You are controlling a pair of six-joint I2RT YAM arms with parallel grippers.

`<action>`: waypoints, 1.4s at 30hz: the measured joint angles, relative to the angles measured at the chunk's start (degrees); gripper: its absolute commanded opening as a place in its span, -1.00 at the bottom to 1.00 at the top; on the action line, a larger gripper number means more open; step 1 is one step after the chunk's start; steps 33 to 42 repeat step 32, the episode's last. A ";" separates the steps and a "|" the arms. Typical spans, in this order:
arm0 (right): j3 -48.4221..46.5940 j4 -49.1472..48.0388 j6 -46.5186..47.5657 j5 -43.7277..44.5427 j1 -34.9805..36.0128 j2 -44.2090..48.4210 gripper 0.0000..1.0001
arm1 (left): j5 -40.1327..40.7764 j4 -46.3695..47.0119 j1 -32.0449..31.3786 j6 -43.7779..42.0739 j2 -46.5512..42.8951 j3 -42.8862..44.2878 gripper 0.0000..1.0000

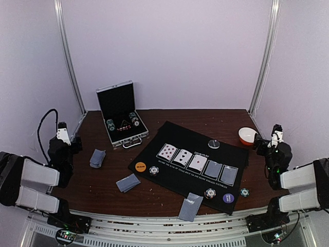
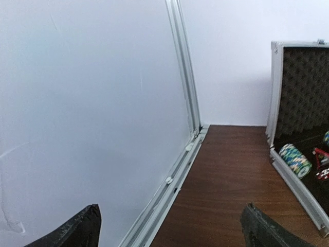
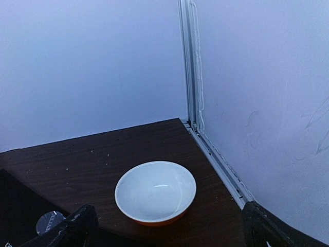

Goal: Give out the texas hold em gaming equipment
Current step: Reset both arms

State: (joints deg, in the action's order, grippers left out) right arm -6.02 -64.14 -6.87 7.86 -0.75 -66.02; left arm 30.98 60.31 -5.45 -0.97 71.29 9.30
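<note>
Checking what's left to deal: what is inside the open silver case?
The case holds two rolls of striped chips, one each side, and small red pieces between, too small to identify; anything beneath is hidden.

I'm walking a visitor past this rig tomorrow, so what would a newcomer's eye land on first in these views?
First the big black mat in the middle of the table, with a row of five cards across it, three face up and two face down. Next comes the open metal case at the back left, chip stacks inside, and the orange-and-white bowl at the far right.
</note>
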 measured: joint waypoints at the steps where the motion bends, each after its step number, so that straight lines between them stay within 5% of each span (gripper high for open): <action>1: 0.70 -1.79 -0.02 -0.57 0.00 -1.60 1.00 | -1.62 0.72 0.02 0.26 -0.28 0.09 0.96; 5: 3.34 -10.64 -0.09 -2.69 0.00 -10.12 1.00 | -8.74 5.70 0.22 1.09 1.05 -0.55 0.97; 12: 1.31 -21.75 0.55 -7.15 0.24 -22.82 1.00 | -13.07 19.30 0.24 1.31 18.32 -2.97 0.97; 19: -5.99 -16.09 1.07 -8.37 0.76 -23.32 1.00 | -16.85 18.47 0.85 1.27 18.64 0.70 0.97; 42: -6.10 -13.77 1.11 -8.37 0.79 -23.32 1.00 | -18.01 15.13 1.03 1.29 18.64 3.58 0.97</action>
